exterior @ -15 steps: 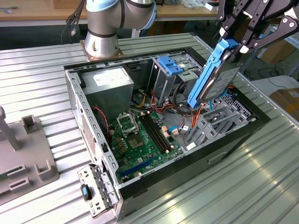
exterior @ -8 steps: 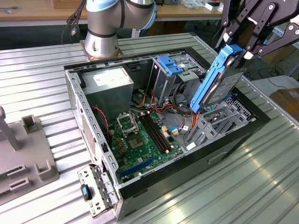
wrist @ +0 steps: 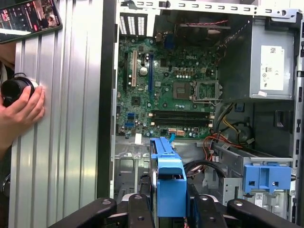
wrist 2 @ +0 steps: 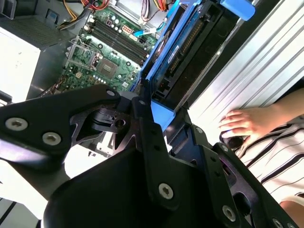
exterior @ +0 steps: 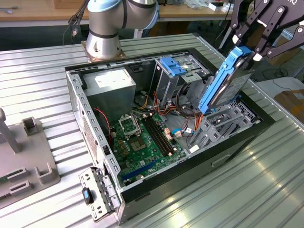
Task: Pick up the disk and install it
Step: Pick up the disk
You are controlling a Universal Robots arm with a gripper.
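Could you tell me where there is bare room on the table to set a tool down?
The ribbed metal table lies bare at the exterior view's lower right, beside the open black computer case, and between it and the grey plastic fixture. Crowded: the red and orange cables below the blue-railed silver disk held in the black claw.
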